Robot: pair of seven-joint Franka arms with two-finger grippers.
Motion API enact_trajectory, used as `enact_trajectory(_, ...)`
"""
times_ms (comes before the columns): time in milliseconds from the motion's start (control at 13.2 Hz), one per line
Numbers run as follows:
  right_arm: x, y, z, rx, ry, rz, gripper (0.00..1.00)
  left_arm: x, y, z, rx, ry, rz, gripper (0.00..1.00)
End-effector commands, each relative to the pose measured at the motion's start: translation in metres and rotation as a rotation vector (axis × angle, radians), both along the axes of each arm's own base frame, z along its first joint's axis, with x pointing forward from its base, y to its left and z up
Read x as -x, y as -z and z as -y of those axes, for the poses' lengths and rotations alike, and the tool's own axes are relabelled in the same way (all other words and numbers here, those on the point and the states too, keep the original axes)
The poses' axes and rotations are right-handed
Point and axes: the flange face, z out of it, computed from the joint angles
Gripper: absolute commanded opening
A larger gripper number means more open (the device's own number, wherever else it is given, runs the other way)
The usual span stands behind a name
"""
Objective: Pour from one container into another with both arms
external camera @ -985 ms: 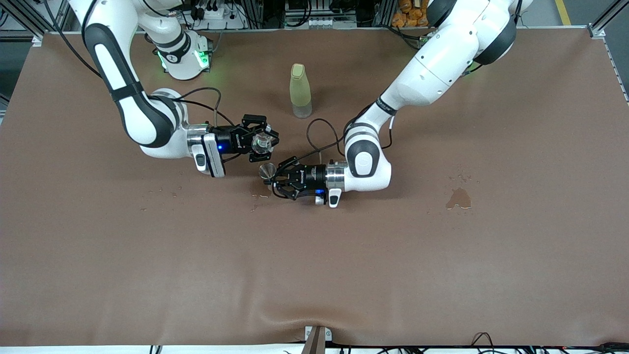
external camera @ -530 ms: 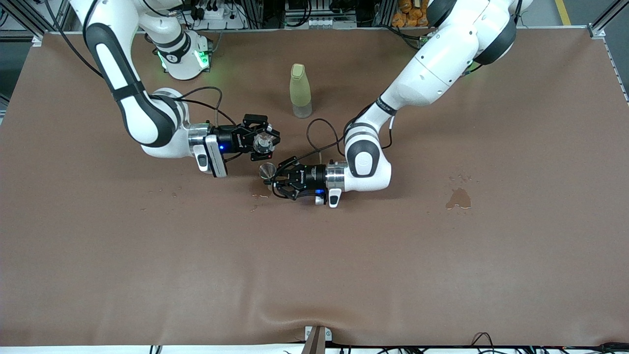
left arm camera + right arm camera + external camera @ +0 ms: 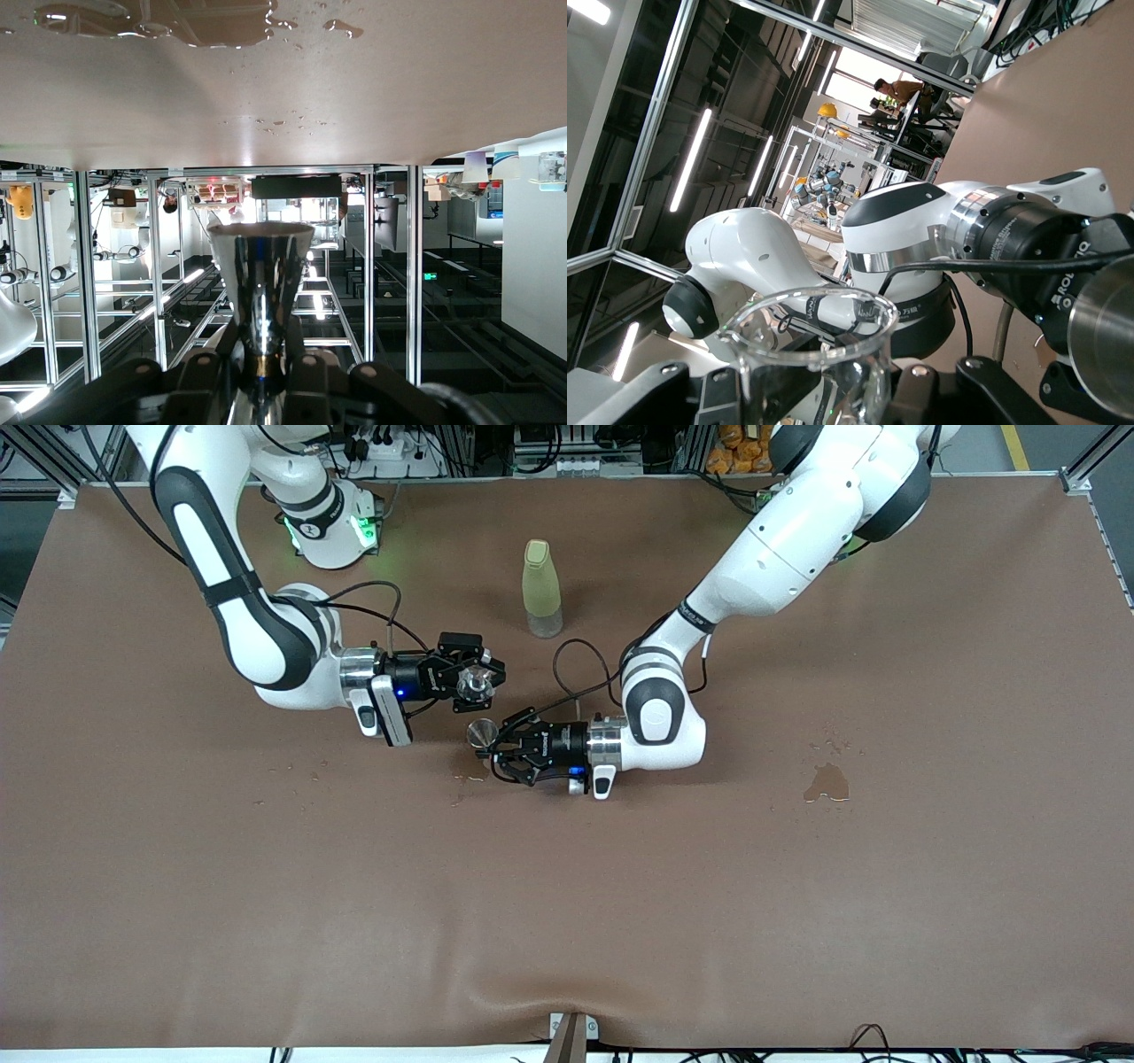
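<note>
You have the glass cup (image 3: pixel 476 680) pinched between the fingers of the right gripper (image 3: pixel 478 680), held in the air over the middle of the table (image 3: pixel 567 903), with the arm lying nearly level. In the right wrist view the glass cup (image 3: pixel 811 354) sits right at the fingertips, its round rim clear of them, and the metal cup (image 3: pixel 1107 332) shows close by at the picture's edge.

The metal cup (image 3: pixel 482 734) is held by the left gripper (image 3: pixel 493 746), whose fingers are closed on its slim waist; the left wrist view shows the flared mouth of the metal cup (image 3: pixel 260 266) standing out past the fingers (image 3: pixel 199 372). In the front view the metal cup sits just below the glass cup, the two close but apart.

Compared with a second ago, your right gripper has turned a little at the wrist. The left gripper and the metal cup have not shifted.

A yellow-green bottle (image 3: pixel 540 589) stands upright on the table farther from the front camera than both cups. A wet patch (image 3: pixel 827 782) lies toward the left arm's end, and small drops (image 3: pixel 469 779) lie near the left gripper.
</note>
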Motion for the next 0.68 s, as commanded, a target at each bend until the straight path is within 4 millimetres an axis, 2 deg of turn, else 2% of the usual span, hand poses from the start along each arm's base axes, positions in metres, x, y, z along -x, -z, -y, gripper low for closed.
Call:
enact_trajectory(0, 0.0037, -0.0076, -0.0048, -0.004, 0.011, -0.069, 0.00, -0.0034, 0.0001, 0.0045, 0.016, -0.031, 0.001, 0.00)
enact_trajectory(606, 0.0001, -0.0100, -0.0040, -0.027, 0.043, -0.152, 0.00, -0.0052, 0.0006, 0.0020, 0.017, -0.034, -0.002, 0.00)
